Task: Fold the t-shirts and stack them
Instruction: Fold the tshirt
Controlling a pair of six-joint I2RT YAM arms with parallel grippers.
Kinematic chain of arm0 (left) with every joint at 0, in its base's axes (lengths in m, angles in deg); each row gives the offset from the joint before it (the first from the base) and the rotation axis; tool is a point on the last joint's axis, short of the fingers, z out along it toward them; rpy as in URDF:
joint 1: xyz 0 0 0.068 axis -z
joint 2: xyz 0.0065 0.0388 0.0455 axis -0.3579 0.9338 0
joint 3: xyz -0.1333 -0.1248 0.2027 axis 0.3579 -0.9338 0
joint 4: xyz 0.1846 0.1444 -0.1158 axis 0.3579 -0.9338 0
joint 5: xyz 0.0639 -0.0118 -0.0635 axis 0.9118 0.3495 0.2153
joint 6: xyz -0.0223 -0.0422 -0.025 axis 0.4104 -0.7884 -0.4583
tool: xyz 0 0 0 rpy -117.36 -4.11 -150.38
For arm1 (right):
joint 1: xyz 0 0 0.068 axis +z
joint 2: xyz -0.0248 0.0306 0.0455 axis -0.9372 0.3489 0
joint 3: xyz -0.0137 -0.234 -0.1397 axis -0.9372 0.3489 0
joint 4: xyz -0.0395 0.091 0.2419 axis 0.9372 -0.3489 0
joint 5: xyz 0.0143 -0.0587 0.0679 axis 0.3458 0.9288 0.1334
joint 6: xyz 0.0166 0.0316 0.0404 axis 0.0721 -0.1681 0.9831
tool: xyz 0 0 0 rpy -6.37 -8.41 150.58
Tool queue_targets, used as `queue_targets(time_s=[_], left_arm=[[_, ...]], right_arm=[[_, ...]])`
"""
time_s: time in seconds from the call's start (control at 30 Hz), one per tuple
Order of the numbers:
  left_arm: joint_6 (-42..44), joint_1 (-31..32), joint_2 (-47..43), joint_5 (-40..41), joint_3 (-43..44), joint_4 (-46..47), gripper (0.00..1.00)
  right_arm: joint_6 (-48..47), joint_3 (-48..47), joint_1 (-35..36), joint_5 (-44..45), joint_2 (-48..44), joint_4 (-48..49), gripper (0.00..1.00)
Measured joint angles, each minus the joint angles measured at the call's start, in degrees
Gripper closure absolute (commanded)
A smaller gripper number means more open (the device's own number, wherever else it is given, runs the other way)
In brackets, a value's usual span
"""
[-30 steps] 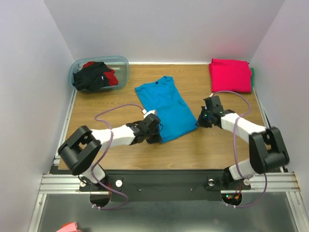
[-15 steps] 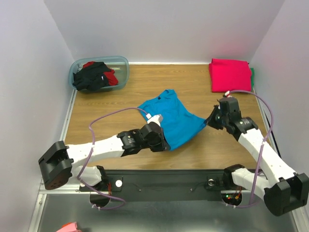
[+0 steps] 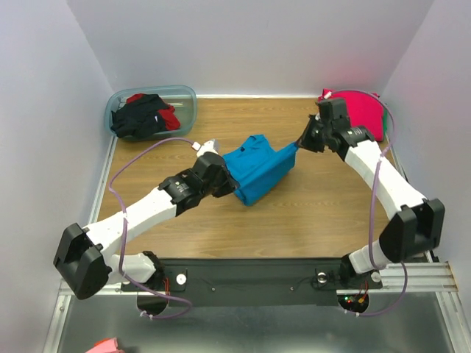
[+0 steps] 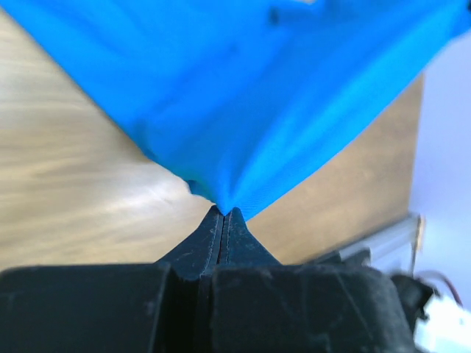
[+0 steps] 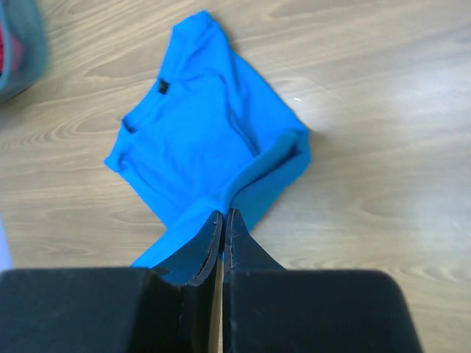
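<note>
Top view, shirt: you see the turquoise shirt (image 3: 259, 168) mid-table, bunched and stretched between both arms, with its long axis running near-left to far-right.
Top view, grips: the left gripper (image 3: 234, 187) pinches its near-left end and the right gripper (image 3: 298, 145) its far-right corner.
Top view, surroundings: the magenta shirt (image 3: 364, 110) lies folded at far right and the tub (image 3: 188, 110) sits far left.
Left wrist: your fingers are clenched on a blue fold, and the cloth fans away above the table (image 4: 66, 169).
Right wrist: here you see the collar, pointing away and left. The fingers are clamped on a lifted edge.
</note>
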Motion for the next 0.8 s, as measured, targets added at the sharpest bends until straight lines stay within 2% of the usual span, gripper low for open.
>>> queue_targets(time_s=[0.3, 0.57, 0.8], left_arm=[[4.42, -8.22, 1.4, -0.92, 2.25, -0.87, 1.0], [7.32, -17.0, 8.59, -3.61, 3.74, 1.2, 1.0], [8.92, -21.18, 16.17, -5.84, 6.91, 1.77, 1.0]], right_arm=[[-1.38, -13.09, 0.5, -5.22, 13.94, 0.35, 1.0], [-2.58, -21.62, 0.92, -7.02, 23.08, 0.55, 1.0], [-3.93, -27.45, 1.57, -7.32, 32.39, 1.97, 1.0]])
